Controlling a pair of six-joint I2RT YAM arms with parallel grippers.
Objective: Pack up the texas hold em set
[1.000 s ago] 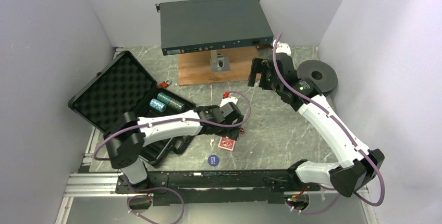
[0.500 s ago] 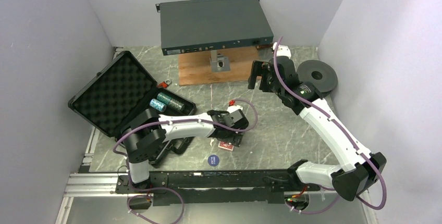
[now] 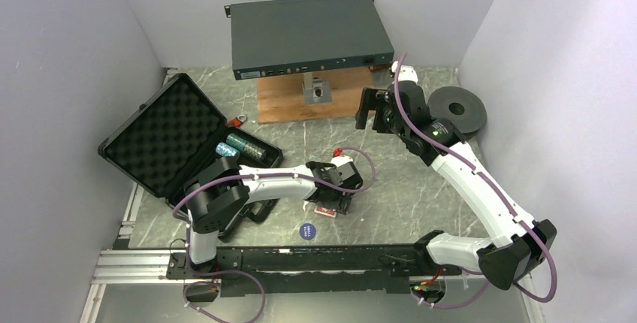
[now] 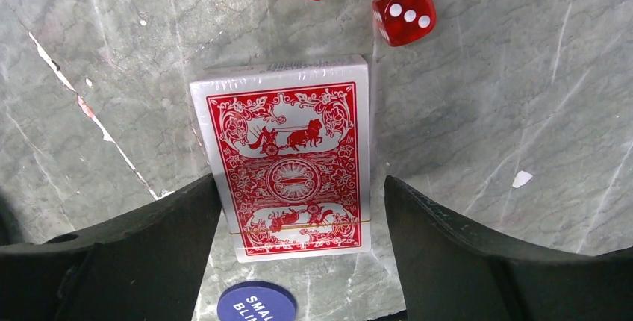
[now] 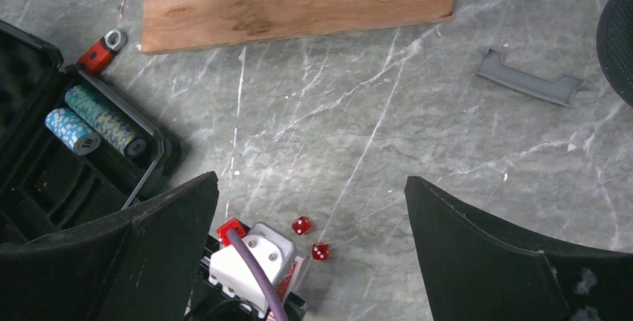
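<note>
The red-backed card deck (image 4: 287, 168) lies flat on the marble table, and my left gripper (image 4: 301, 187) stands open astride its near half. The left finger (image 4: 172, 239) touches the deck's edge; a narrow gap shows at the right finger. Two red dice (image 4: 404, 13) sit just beyond the deck. The blue disc (image 4: 256, 304) lies just on the near side of it. The black briefcase (image 3: 161, 131) lies open at the left with teal-and-white chip stacks (image 3: 244, 148) inside. My right gripper (image 3: 366, 109) hangs open and empty high over the table's middle.
A large grey rack box (image 3: 308, 34) rests above a wooden board (image 3: 289, 105) at the back. A dark spool (image 3: 457, 110) sits at the right. A small red clip (image 5: 101, 50) lies by the briefcase and a grey bracket (image 5: 528, 82) near the spool.
My left gripper has come down and nearer over the card deck, and its jaws have narrowed around it. The right gripper has drifted slightly left.
</note>
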